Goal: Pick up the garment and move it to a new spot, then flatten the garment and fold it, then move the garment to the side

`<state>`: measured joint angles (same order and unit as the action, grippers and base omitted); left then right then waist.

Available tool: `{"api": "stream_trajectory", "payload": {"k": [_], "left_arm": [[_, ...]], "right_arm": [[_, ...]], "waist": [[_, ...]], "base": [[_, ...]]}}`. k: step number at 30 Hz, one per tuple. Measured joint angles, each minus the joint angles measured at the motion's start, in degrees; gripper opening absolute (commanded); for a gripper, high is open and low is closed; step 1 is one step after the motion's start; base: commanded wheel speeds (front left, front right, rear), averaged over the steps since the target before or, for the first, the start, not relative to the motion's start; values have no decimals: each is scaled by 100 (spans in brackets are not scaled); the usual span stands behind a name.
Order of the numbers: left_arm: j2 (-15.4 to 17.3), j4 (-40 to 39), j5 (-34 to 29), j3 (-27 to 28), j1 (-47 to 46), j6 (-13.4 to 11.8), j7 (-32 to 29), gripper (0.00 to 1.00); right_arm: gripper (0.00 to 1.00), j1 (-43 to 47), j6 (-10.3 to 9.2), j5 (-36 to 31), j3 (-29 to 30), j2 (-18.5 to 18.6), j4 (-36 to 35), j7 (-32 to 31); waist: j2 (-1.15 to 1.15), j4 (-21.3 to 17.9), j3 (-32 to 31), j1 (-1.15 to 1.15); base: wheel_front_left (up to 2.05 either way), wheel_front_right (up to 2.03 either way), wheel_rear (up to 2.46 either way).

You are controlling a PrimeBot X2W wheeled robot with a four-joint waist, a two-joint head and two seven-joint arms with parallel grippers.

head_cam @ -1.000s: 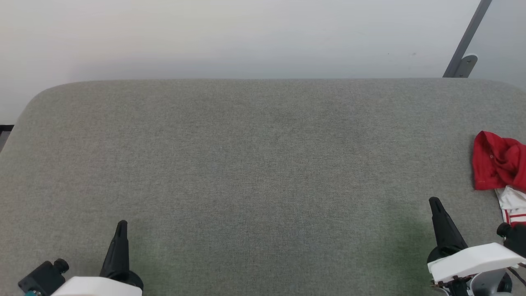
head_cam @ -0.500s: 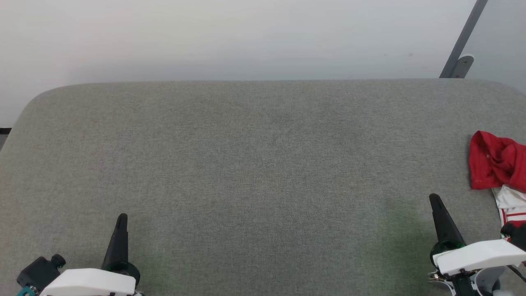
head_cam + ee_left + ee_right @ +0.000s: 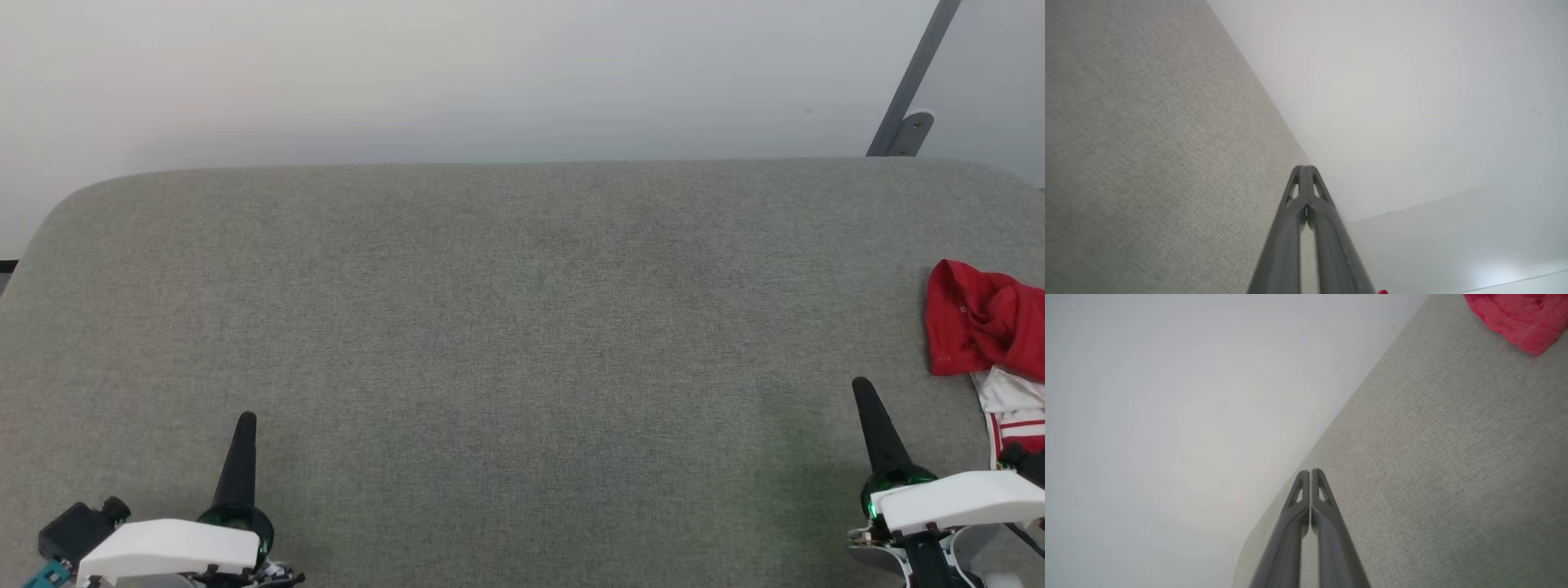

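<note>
Head view: shirt (image 3: 984,331) bunched at table (image 3: 490,327) right edge | right gripper (image 3: 865,396) and left gripper (image 3: 245,425) closed, empty | right should open wide, pinch deep into the red folds.

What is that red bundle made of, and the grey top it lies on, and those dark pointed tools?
The garment looks like soft matte cloth: it lies crumpled in folds. The tabletop seems covered in grey felt-like textile with a fine flecked weave. The left tool and right tool look like dark matte plastic, perhaps moulded, with cut-outs near the tips.
</note>
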<state>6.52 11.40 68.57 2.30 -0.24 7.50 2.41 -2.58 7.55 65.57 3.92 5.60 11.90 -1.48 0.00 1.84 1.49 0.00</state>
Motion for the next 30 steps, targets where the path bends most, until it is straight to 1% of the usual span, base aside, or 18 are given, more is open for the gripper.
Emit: {"api": "stream_trajectory", "payload": {"k": [30], "left_arm": [[-148, 143, 1388, 159, -302, 0, -449, 0]], "right_arm": [[0, -186, -5, 1502, 147, -147, 129, -258]], "waist": [[0, -92, -65, 0]], "base": [[0, 0, 0]]}}
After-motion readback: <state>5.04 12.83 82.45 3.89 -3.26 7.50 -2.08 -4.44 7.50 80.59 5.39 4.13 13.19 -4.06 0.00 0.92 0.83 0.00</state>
